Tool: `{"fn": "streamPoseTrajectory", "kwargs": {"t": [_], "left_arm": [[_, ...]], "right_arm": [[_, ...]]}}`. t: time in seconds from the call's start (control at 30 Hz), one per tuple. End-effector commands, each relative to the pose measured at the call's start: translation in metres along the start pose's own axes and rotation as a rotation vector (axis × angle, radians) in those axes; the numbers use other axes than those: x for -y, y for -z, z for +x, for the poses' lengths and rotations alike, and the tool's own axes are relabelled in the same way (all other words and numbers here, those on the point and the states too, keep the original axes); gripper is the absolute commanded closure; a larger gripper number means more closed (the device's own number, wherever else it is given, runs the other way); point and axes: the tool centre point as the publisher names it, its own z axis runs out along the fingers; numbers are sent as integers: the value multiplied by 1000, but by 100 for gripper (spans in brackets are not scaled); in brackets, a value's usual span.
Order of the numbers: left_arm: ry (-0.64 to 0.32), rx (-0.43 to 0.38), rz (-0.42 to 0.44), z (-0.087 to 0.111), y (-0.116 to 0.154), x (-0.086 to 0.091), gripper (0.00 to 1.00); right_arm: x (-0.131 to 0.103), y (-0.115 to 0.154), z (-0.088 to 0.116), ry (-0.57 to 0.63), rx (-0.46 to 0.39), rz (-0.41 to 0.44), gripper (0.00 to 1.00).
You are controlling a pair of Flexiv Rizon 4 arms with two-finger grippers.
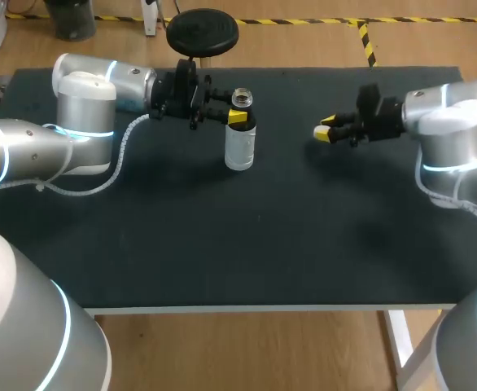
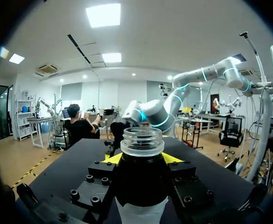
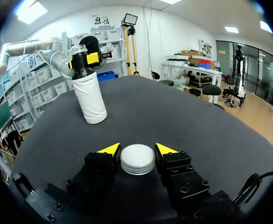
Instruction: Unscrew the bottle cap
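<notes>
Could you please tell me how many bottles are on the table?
1. The bottle stands upright at the table's far side, its neck gripped by the left gripper. Its cap is off, held in the right gripper. No other shows.

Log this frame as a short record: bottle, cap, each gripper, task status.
bottle: upright on the table, mouth open, no cap on it
cap: white, off the bottle, held by the right gripper between its fingers
left gripper: shut on the bottle's neck
right gripper: shut on the cap, apart from the bottle
task status: cap looks already unscrewed
</notes>
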Motion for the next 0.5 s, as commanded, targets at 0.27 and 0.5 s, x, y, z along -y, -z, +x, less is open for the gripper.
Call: {"fn": "streamPoseTrajectory", "kwargs": {"t": [0.27,0.5], "left_arm": [[0,0,0,0,0,0,100],[0,0,0,0,0,0,100]], "right_arm": [[10,-8,-1,-42,4,9,100],[9,-6,-4,-54,12,2,0]]}}
